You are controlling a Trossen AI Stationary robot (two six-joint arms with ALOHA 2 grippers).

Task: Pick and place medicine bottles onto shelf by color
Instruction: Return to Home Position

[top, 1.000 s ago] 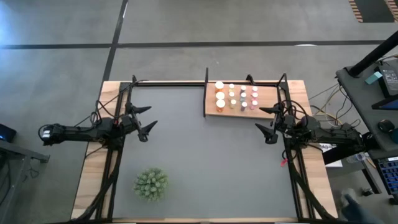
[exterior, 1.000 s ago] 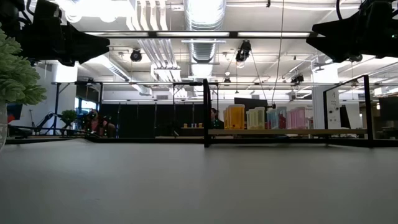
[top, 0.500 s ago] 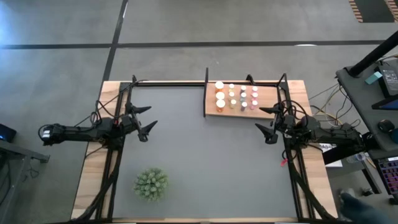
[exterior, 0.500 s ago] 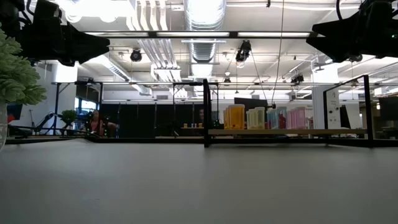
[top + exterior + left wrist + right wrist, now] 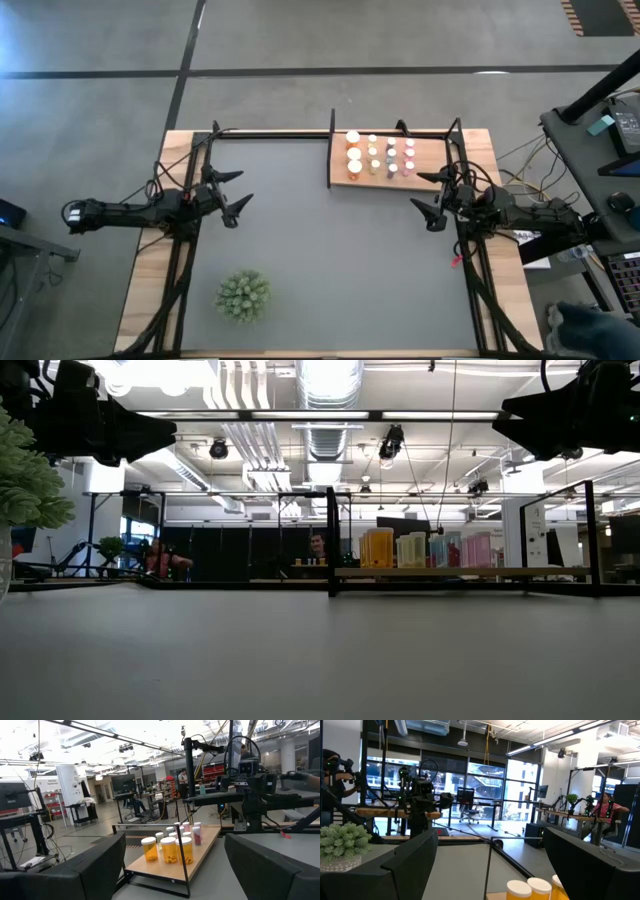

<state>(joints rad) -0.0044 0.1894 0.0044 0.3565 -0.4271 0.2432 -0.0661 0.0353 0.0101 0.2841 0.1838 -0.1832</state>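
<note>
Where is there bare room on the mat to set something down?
The mat is bare across its middle, between the left gripper and right gripper, and right of the plant. Crowded: the shelf at the far right corner, mostly filled with medicine bottles.

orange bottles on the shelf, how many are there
3. The orange bottles stand in one line at the left end of the shelf in the high view: one at the top, one in the middle, one at the bottom. None seems hidden.
</note>
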